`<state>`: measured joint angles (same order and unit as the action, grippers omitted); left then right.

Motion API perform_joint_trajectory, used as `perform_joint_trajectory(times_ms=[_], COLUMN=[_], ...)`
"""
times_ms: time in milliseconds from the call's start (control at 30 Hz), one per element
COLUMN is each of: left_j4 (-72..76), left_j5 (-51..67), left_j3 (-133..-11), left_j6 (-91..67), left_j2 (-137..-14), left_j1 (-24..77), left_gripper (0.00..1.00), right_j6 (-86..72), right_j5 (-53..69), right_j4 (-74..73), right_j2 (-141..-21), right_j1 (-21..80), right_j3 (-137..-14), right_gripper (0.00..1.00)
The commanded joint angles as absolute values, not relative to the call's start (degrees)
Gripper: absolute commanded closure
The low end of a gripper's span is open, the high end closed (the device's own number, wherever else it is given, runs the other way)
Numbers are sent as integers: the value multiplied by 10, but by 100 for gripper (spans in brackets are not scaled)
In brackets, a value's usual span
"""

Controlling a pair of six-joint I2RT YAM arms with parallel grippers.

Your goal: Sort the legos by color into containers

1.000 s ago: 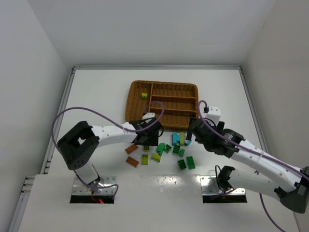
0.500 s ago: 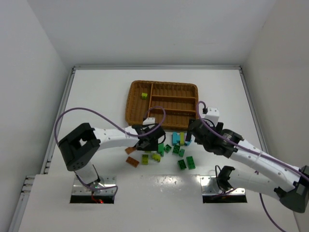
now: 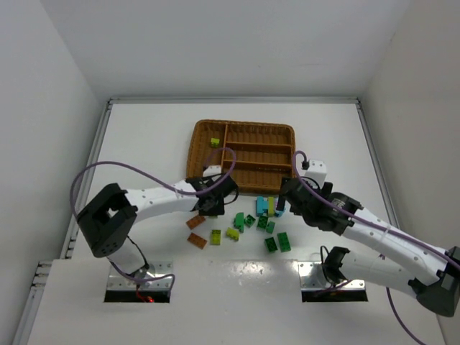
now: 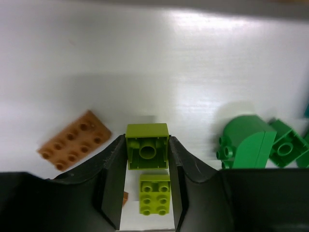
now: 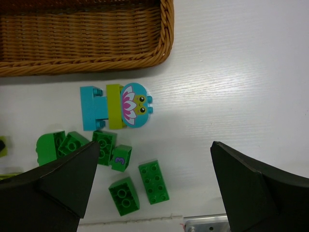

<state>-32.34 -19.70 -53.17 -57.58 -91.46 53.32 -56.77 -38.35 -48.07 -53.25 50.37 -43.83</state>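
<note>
Clamping the left tool [image 4: 147, 145] on a lime brick [image 4: 147, 153], pinching it by both sides between the dark fingers [image 4: 113, 179], showing its hollow underside to the wrist camera. Hovering near the near edge of the tray [image 3: 206, 158], at the left end of the loose pile, as seen from above. Looking down past the held piece onto a second lime brick [image 4: 155, 193], lying studs up on the tabletop [image 4: 193, 72] between the fingers. Lying flat to its left, a brown plate [image 4: 74, 140]; sitting to its right, a rounded green brick [image 4: 244, 142], touching a square green brick [image 4: 288, 145].

Holding the right tool [image 5: 154, 143] spread wide apart, gripping nothing, hanging over the right part of the pile, close to the tray's near right corner. Lying below it, just outside the wicker rim, a cyan brick [image 5: 92, 115], a lime strip [image 5: 114, 106] and a round cyan piece [image 5: 134, 105] printed with a flower face, all touching in one row. Crowding together on the side away from the tray, several green bricks [image 5: 153, 181], some touching.

Resting alone in the tray's wide left section, a third lime brick [image 3: 215, 142]. Lying at the pile's left edge in the overhead view, an upper brown plate [image 3: 195, 222] and a lower brown plate [image 3: 197, 241], close but apart.
</note>
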Motion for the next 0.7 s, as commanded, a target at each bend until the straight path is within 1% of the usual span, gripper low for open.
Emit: perform_joint_trajectory(times_ms=[0,133,200,333,367,400,433,467,533,633,667], left_j4=[-358,-363,-356,-341,-341,-341,-341,-341,-358,-365,-365], left_j5=[-224,-241,-247,-259,-259,-252,-247,-247,-247,-242,-242], left_j3=[-581,-634,-661,-751,-768,-786,-824,-844,-885,-871,-858], left_j6=[-535,-491,-466,-440,-434,-434,-419,-411,-398,-384,-384], left_j2=[-863,-865,-896,-975,-992,-1009,-1039,-1050,-1058,-1025,-993], left_j1=[487,423,390,341,331,310,303,303,297,315,321], left_gripper=[64,64,64,64,59,51,28,22,16,16,16], right_j6=[-570,-570,-570,-570,-570,-570,-570,-570,-570,-570,-570], right_j5=[-390,-390,-390,-395,-396,-396,-396,-396,-396,-396,-396], right_j4=[-478,-478,-478,-484,-484,-484,-489,-490,-490,-490,-490], right_j2=[-523,-523,-523,-523,-523,-523,-523,-523,-518,-518,-512], right_j1=[505,505,505,505,505,505,505,505,505,505,505], right_j3=[-436,-436,-436,-441,-446,-446,-452,-452,-457,-457,-450], right_gripper=[0,0,0,0,0,0,0,0,0,0,0])
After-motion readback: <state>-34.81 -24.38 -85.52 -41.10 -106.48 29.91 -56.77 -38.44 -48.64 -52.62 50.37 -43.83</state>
